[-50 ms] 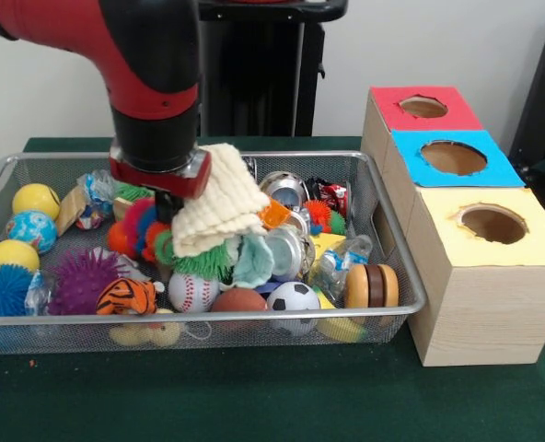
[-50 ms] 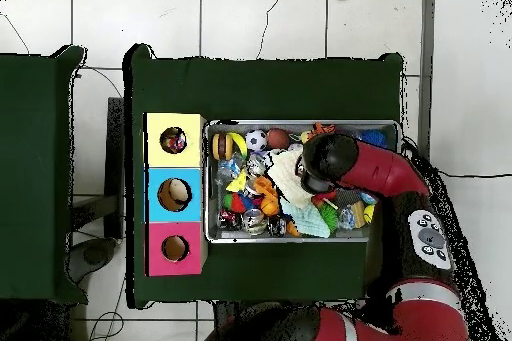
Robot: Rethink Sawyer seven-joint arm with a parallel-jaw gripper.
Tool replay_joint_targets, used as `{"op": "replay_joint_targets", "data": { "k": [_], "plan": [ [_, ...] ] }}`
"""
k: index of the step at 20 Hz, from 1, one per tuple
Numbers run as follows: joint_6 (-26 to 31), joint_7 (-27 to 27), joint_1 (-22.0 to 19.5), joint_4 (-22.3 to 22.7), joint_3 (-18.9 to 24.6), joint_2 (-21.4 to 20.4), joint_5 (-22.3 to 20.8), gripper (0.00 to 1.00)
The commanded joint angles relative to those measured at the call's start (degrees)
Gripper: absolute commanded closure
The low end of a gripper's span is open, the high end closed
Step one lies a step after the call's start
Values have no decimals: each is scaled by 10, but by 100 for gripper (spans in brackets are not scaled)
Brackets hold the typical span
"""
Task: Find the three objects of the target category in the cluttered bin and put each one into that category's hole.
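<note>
Clutter fills the wire bin point(image 1: 401, 276) beside the three-hole box point(image 1: 475, 276). The arm point(image 1: 153, 92) stands over the middle, and a cream cloth point(image 1: 222, 207) hangs at the gripper point(image 1: 167, 204), perhaps clamped. I cannot tell. The cloth may slip or drag toys along. It hides the fingers and whichever toys lie beneath.

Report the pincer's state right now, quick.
Pincer: down in the bin, fingers hidden; cannot tell if open or closed. Cream cloth drapes beside it; a grasp cannot be confirmed.
</note>
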Motion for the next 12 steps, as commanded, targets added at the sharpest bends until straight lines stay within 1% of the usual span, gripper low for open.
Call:
{"op": "replay_joint_targets", "data": {
  "k": [1, 6, 11, 12],
  "plan": [
    [75, 107, 12, 78, 34, 0, 55, 100],
    [103, 99, 13, 79, 36, -17, 72, 100],
    [140, 103, 20, 97, 40, -61, 104, 100],
    [143, 105, 21, 93, 42, -62, 111, 100]
  ]
}}
